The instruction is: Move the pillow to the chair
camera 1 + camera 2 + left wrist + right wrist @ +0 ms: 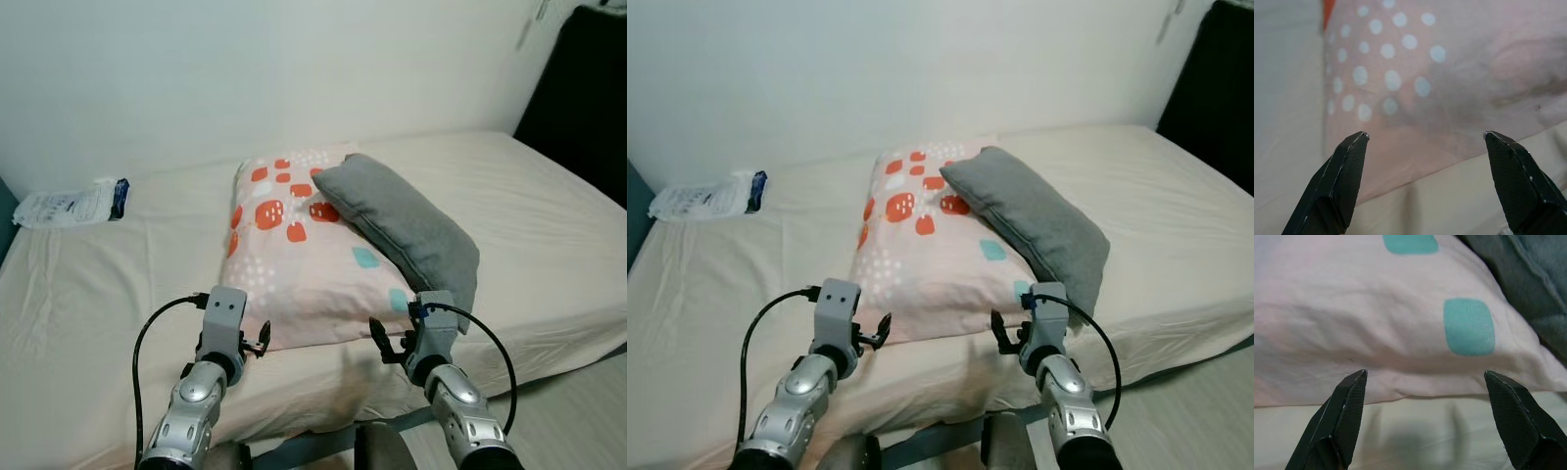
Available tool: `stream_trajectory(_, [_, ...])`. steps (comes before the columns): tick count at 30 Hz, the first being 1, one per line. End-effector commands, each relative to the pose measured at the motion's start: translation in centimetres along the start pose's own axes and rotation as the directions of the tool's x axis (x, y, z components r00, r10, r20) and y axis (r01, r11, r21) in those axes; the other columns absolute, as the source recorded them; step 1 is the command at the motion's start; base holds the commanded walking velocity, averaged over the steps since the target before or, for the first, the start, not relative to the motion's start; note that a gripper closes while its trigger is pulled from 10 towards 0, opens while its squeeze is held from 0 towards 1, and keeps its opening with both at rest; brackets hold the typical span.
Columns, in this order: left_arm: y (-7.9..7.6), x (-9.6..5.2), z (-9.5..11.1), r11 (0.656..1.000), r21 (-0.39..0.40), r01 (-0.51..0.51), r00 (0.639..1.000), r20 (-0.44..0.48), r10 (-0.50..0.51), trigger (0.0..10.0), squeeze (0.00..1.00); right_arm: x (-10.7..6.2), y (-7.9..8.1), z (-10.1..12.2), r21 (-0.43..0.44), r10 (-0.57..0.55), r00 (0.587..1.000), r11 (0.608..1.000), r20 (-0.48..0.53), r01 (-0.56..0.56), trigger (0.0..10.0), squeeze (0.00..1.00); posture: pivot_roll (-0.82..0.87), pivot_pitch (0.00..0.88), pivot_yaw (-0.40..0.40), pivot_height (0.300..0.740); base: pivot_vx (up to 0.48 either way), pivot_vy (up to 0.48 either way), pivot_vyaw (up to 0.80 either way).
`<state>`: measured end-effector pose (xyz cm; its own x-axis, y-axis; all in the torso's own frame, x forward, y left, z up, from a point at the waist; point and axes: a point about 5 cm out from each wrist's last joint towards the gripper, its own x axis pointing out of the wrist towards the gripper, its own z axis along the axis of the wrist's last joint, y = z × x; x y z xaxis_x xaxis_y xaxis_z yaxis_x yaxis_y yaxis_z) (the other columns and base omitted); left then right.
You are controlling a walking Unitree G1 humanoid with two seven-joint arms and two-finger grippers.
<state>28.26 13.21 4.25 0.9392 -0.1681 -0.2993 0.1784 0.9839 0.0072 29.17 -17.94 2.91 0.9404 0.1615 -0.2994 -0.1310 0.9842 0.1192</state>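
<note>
From the head camera, a pink pillow (304, 259) printed with red, white and teal patches lay on a bed (88, 294) covered by a cream sheet, its near edge close to the bed's front edge. A grey pillow (402, 220) rested tilted across the pink pillow's right side, overlapping it. A white plastic package (73, 203) lay well apart near the wall at the bed's far left. A dark object (583, 88) stood at the far right beside the bed. The left gripper (257, 341) hovered just before the pink pillow's near left corner, and the right gripper (384, 343) hovered just before its near right corner, both well above the sheet; at that size the spread of their fingers was hard to judge. In the left wrist view, the left gripper (1425, 139) had its two black fingers (1339, 178) spread wide apart, aimed at the pillow's corner with white dots, not touching it. In the right wrist view, the right gripper (1425, 374) likewise had its fingers (1342, 416) spread wide, pointing at the pillow's near edge below a teal patch (1469, 326), with the grey pillow at one corner behind; nothing was between the tips.
</note>
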Motion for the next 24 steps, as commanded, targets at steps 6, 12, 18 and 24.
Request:
stream_trajectory(6, [-0.76,0.25,0.15,0.999,0.009,0.046,0.999,-0.014,-0.046,10.0,0.0,-0.27,-0.18,-0.17,0.017,-0.016,1.0,1.0,0.001,0.016,10.0,0.0,-0.13,0.088,0.014,0.596,0.0,0.0,0.0])
stream_trajectory(12, [-0.98,0.3,0.09,0.998,0.01,0.057,0.998,-0.021,-0.057,10.0,0.0,-0.49,-0.18,-0.25,0.011,-0.017,1.0,1.0,0.003,0.017,10.0,0.0,-0.14,0.086,0.023,0.596,0.0,0.0,0.0])
stream_trajectory(18, [-1.21,0.4,0.22,0.997,0.008,0.072,0.997,-0.022,-0.072,10.0,0.0,-0.68,-0.15,-0.4,0.023,-0.012,1.0,1.0,0.007,0.012,10.0,0.0,-0.14,0.079,0.03,0.581,0.0,0.0,0.0])
stream_trajectory(24, [-1.13,0.45,0.14,0.998,0.009,0.066,0.998,-0.021,-0.066,10.0,0.0,-0.66,0.02,-0.37,-0.009,-0.008,1.0,1.0,0.002,0.008,10.0,0.0,-0.15,0.065,0.009,0.581,0.0,0.0,0.0])
